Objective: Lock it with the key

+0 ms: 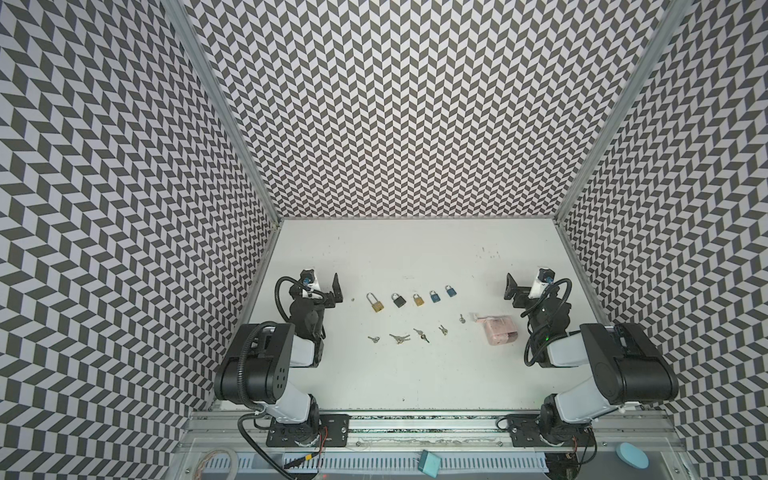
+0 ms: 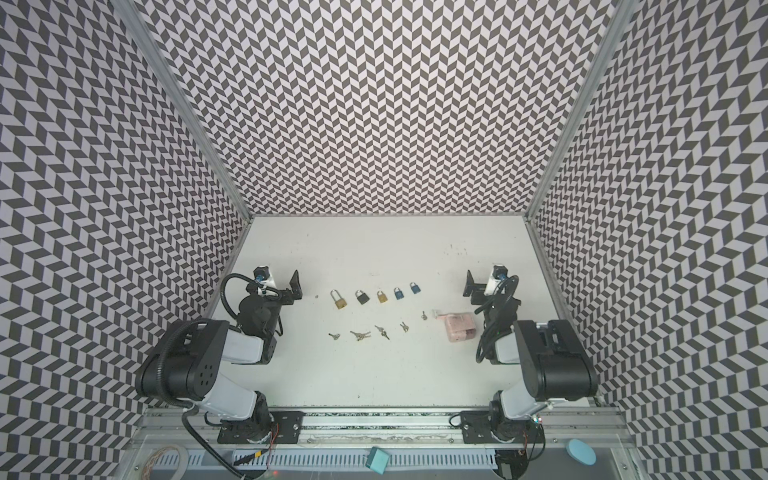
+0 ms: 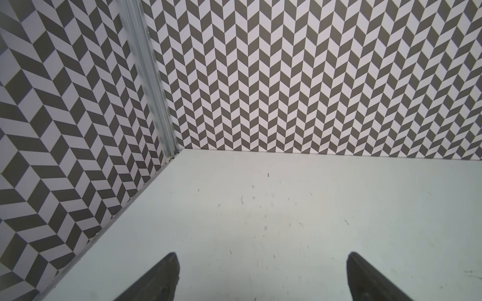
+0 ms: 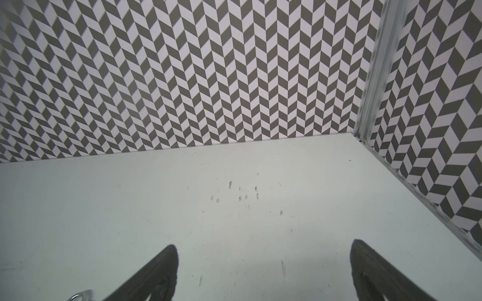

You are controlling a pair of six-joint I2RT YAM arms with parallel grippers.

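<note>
Keys lie in a loose row on the tabletop, left of the pink box and about level with it. Five padlocks lie in a second row, also left of the box but farther back. Beyond them, the left gripper is far left of the box and the right gripper is just behind it. Both have the jaws wide apart and hold nothing.

I see five locks lying flat in a row on the white tabletop: long-shackle brass padlock; black padlock; small brass padlock; two blue padlocks; five key sets lie in a nearer row, apart from them.
</note>
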